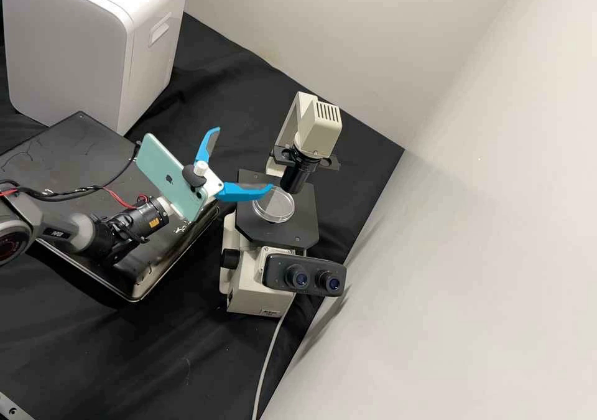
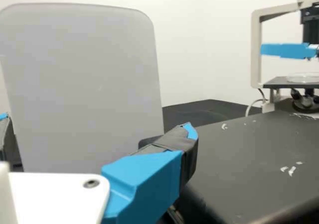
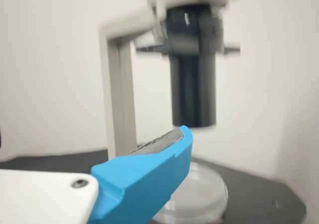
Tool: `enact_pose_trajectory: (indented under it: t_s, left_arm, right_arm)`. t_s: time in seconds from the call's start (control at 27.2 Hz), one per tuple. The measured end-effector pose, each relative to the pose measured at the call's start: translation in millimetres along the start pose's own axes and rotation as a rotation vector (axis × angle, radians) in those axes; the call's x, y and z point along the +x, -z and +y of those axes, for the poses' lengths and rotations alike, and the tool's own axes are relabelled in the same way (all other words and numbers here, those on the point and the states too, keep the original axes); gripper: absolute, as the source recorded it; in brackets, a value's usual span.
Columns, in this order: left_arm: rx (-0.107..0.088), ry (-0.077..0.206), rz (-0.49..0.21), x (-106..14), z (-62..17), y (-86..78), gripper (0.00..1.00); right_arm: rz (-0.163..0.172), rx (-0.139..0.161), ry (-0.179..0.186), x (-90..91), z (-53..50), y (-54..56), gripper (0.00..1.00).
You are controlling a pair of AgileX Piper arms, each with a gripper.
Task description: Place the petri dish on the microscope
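Observation:
The clear petri dish (image 1: 275, 206) lies flat on the black stage (image 1: 292, 230) of the beige microscope (image 1: 261, 283), under its dark lens tube (image 1: 297, 170). My right gripper (image 1: 244, 159) is open at the stage's left side. Its lower finger (image 1: 249, 190) reaches over the dish's left rim; whether it touches is unclear. The other finger (image 1: 208, 146) points up and away. In the right wrist view that lower finger (image 3: 144, 179) lies across the dish (image 3: 202, 196). My left gripper (image 2: 94, 124) stands open, holding nothing, far from the microscope (image 2: 279, 59).
A white boxy appliance (image 1: 93, 40) stands at the back left, close in front of the left gripper. A glossy black slab (image 1: 68, 152) lies left of the microscope. A grey cable (image 1: 267, 358) runs to the front. A pale wall bounds the bench on the right.

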Motion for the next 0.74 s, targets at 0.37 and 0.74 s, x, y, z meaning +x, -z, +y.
enact_pose_trajectory:
  t_s: [0.37,0.74]
  left_arm:
    - [-0.009,-0.052,0.054,-4.2,8.4,2.3,1.0]
    - [-0.012,-0.054,0.062,-4.0,8.6,3.6,1.0]
  right_arm:
    - [0.116,0.035,-0.05,-2.7,13.5,34.7,1.0]
    - [0.16,0.082,-0.072,-3.3,18.6,44.5,1.0]
